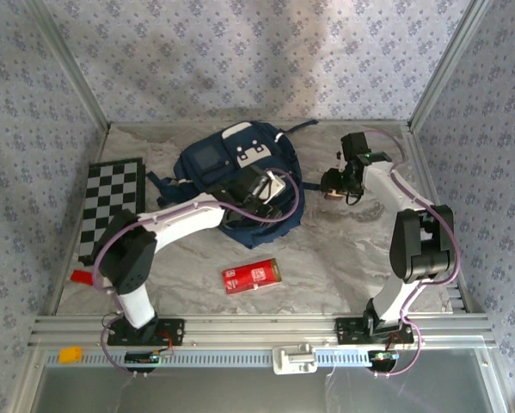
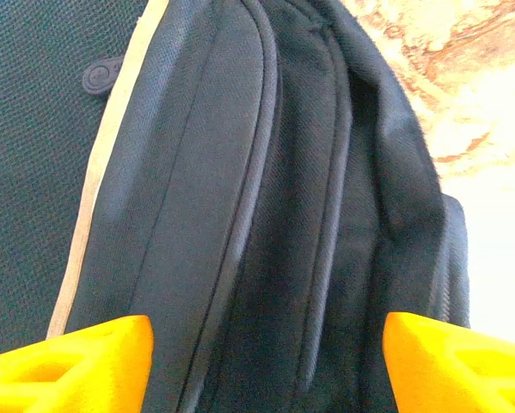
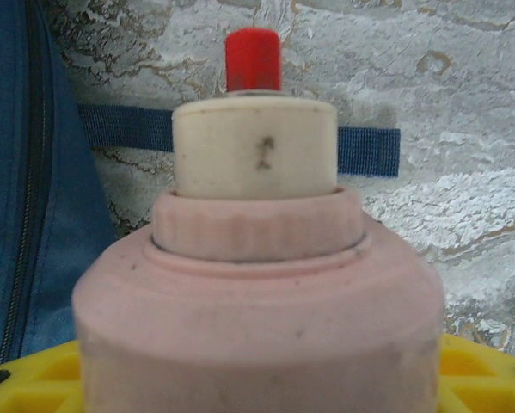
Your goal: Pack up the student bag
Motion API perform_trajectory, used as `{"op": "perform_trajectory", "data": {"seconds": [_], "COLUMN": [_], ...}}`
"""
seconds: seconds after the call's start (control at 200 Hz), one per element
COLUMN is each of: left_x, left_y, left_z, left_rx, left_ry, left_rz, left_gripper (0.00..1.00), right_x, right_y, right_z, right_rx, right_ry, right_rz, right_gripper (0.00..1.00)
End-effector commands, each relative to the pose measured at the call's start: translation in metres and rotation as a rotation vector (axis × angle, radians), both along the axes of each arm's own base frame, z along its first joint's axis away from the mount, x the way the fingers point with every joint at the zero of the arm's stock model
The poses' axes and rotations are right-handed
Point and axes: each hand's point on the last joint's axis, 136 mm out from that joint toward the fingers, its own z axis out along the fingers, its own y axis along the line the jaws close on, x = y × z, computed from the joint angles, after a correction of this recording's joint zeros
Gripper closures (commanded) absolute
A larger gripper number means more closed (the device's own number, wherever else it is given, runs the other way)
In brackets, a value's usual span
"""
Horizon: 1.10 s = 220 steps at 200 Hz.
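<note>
Marble table (image 1: 343, 258) | student bag (image 1: 207, 163) mid-table | right claw (image 1: 333, 184) holds pink bottle (image 3: 257, 318)

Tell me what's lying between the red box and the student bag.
Nothing: in the top view, bare marble table separates the red box from the student bag.

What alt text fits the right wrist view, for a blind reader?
A pink bottle with a cream cap and red tip, held between the yellow fingers of the right claw. Behind it: marble table, a blue strap, the student bag at left.
</note>
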Motion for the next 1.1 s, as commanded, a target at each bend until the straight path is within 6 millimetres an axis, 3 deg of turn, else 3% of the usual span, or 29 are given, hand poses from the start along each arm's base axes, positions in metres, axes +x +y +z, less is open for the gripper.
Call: {"op": "perform_trajectory", "data": {"seconds": [0.0,0.165,0.3,0.525,0.665,0.89,1.094], "left_x": [0.017,0.019,0.031,0.044,0.047,0.048,0.056], "left_y": [0.002,-0.003,-0.001,-0.001,-0.003,0.003,0.013], "left_z": [0.002,-0.015,-0.023,-0.008,0.019,0.085,0.17], "left_rx": [0.062,0.109,0.149,0.172,0.137,0.03,-0.105], "left_ry": [-0.055,-0.03,-0.061,-0.111,-0.121,-0.167,-0.246], "left_rz": [0.04,0.004,0.032,0.062,0.071,0.145,0.259], "left_gripper": [0.3,0.32,0.41,0.78,1.0,1.0,1.0], "right_x": [-0.003,-0.006,-0.006,-0.011,-0.018,-0.037,-0.054], "right_y": [0.005,0.003,0.004,0.004,0.008,0.016,0.043], "right_z": [0.015,0.021,0.025,0.034,0.04,0.058,0.077], "right_rx": [0.044,0.04,0.048,0.057,0.076,0.093,0.131], "right_ry": [-0.03,-0.043,-0.052,-0.069,-0.077,-0.084,-0.091], "right_rz": [-0.004,-0.008,-0.011,-0.016,-0.012,0.013,0.058], "right_gripper": [0.49,0.5,0.5,0.51,0.51,0.51,0.52]}}
